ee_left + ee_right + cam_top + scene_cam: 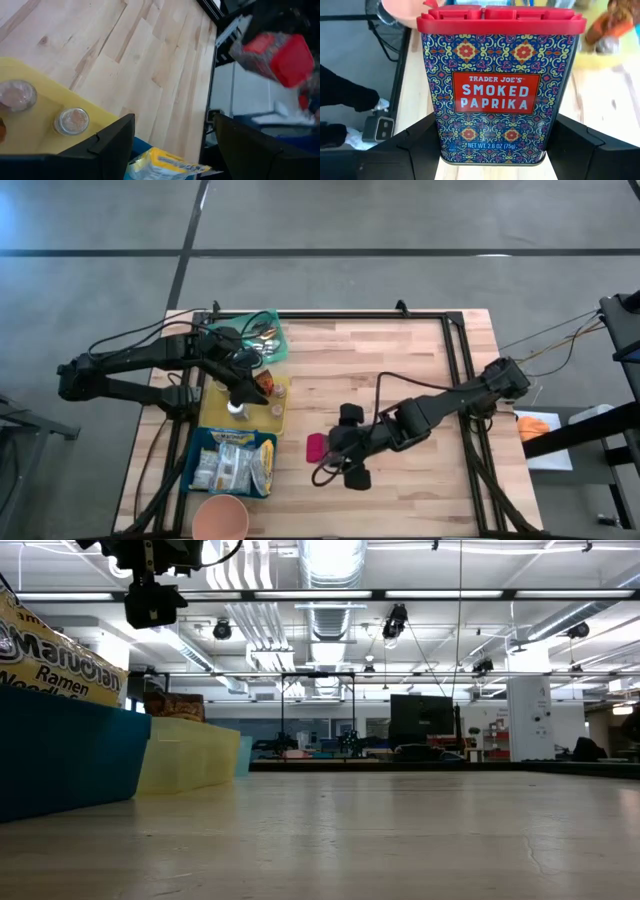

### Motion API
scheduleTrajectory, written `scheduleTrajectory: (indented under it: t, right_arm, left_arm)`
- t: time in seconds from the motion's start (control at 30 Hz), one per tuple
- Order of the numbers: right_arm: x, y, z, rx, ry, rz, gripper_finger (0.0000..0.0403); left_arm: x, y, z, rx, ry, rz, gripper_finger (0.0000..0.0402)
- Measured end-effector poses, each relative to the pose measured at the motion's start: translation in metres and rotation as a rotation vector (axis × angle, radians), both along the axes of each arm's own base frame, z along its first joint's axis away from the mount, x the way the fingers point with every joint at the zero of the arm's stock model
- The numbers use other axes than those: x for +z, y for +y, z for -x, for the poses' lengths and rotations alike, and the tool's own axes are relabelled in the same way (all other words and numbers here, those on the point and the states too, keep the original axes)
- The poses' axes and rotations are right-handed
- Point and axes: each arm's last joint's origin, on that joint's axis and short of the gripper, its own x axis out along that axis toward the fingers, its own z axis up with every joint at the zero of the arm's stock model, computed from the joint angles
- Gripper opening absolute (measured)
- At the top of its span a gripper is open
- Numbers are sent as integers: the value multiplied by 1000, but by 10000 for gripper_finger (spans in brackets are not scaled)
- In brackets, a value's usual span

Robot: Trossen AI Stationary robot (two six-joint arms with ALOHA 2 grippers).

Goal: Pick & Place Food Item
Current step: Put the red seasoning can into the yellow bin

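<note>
In the right wrist view, the smoked paprika tin stands upright and fills the frame between the right claw's two dark fingers, which clasp its sides, apparently to carry it level towards the bins. The high view shows it only as a small pink shape at lower centre, clear of the yellow bin and the blue bin of ramen packets at lower left. Farther off, the left claw waits over the yellow bin, fingers spread and empty
</note>
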Motion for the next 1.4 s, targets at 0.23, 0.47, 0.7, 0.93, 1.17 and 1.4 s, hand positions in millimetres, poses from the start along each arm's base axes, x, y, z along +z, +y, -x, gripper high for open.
scheduleTrajectory:
  t: [0.23, 0.47, 0.7, 0.93, 1.17, 1.4]
  right_arm:
    - [3, -2, -6, 22, -56, -16, 279]
    - [-1, -19, -6, -160, -11, 47, 279]
    - [-10, -37, -13, -218, 11, 40, 279]
    - [-23, -41, -13, -215, 50, 38, 279]
    - [-29, -41, -13, -212, 59, 37, 279]
    - [-30, -45, -15, -210, 62, 20, 279]
  left_arm:
    - [1, 4, -6, 342, 93, 230, 276]
    - [-10, 7, -15, 723, 281, 618, 276]
    - [-31, 4, -18, 756, 401, 688, 276]
    - [-39, 3, -20, 783, 423, 773, 277]
    - [-40, 3, -19, 809, 441, 796, 277]
    - [-45, 3, -28, 675, 358, 873, 277]
